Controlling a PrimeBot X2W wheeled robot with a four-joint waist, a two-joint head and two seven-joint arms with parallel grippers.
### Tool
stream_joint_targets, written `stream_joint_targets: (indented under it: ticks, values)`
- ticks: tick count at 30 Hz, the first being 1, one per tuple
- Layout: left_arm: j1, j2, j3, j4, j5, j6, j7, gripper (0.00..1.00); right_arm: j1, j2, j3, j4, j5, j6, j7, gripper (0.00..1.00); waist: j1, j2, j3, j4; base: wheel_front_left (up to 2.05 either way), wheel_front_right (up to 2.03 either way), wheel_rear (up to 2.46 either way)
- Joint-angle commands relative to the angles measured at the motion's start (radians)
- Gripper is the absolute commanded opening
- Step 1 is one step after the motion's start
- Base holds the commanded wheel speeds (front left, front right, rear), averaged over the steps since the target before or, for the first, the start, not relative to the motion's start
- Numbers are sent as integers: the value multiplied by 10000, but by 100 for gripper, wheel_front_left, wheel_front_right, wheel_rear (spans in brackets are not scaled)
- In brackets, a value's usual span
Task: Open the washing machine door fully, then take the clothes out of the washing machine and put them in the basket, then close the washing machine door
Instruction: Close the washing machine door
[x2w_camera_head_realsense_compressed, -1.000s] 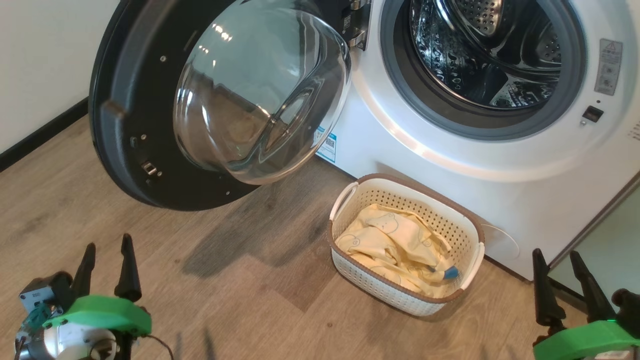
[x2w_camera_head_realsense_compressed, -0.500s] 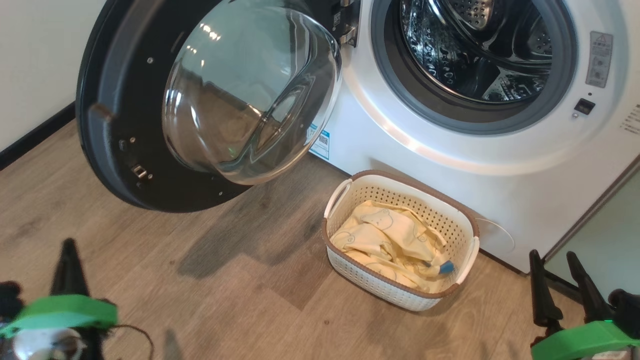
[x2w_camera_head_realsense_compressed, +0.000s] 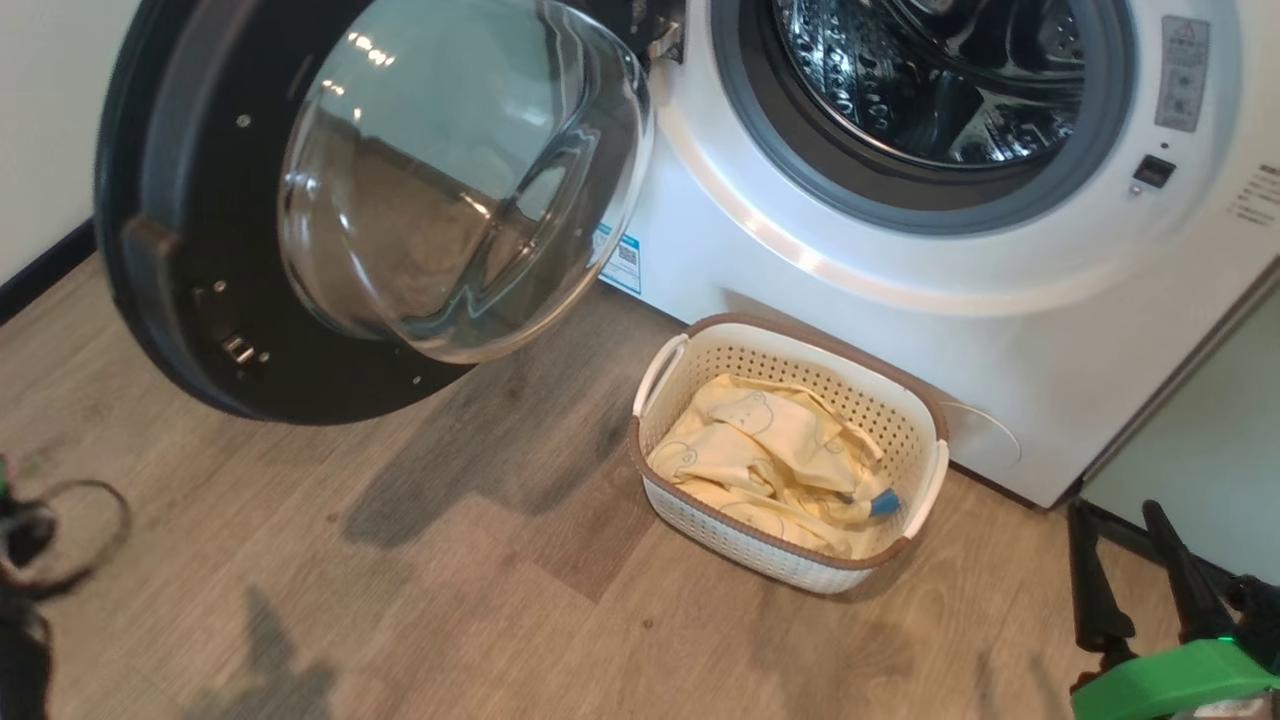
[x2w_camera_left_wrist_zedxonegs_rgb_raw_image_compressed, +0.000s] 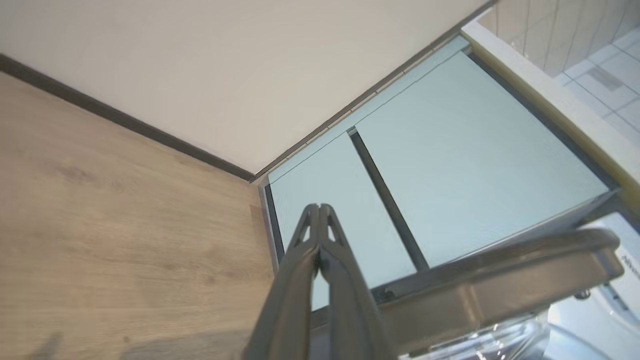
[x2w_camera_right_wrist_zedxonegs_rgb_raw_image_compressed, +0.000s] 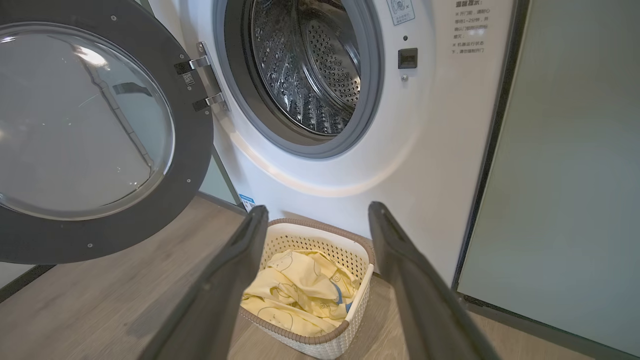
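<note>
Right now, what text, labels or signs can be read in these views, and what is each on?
No text reads clearly.
Blue-white sticker, low on the washing machine front: code square, print too small.
Grey label right of the drum opening: warning triangle, text blurred.
Printed lines on the front panel: Chinese characters, too blurred.
Hinge tag: too small.
</note>
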Motion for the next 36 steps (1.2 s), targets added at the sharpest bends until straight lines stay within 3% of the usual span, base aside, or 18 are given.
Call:
stream_joint_targets:
  ticks: [1, 10, 23, 30, 36]
  values:
    - [-629, 704, 460, -95, -304, -13, 205, 0, -522, -226, 214, -285, -26, -27, -96, 100, -1, 0, 77, -106, 0, 0, 0]
    - [-2546, 2182, 1501, 2230, -2219, 127, 1733, 0, -694, -449, 271, -280, -12, -27, -96, 100, -1, 0, 424, -549, 0, 0, 0]
    - [-4611, 3739, 1438, 4327, -3084, 794, 4087, 0, -1021, -800, 424, -337, -21, -27, -96, 100, -1, 0, 1059, -1076, 0, 0, 0]
    - [-5317, 4250, 1245, 4848, -3070, 938, 4555, 0, -1092, -955, 437, -362, -21, -27, -96, 100, -1, 0, 1337, -1206, 0, 0, 0]
    - [-5941, 4427, 839, 5117, -2904, 810, 4948, 0, -1212, -1071, 467, -383, 3, -27, -96, 100, -1, 0, 1527, -1307, 0, 0, 0]
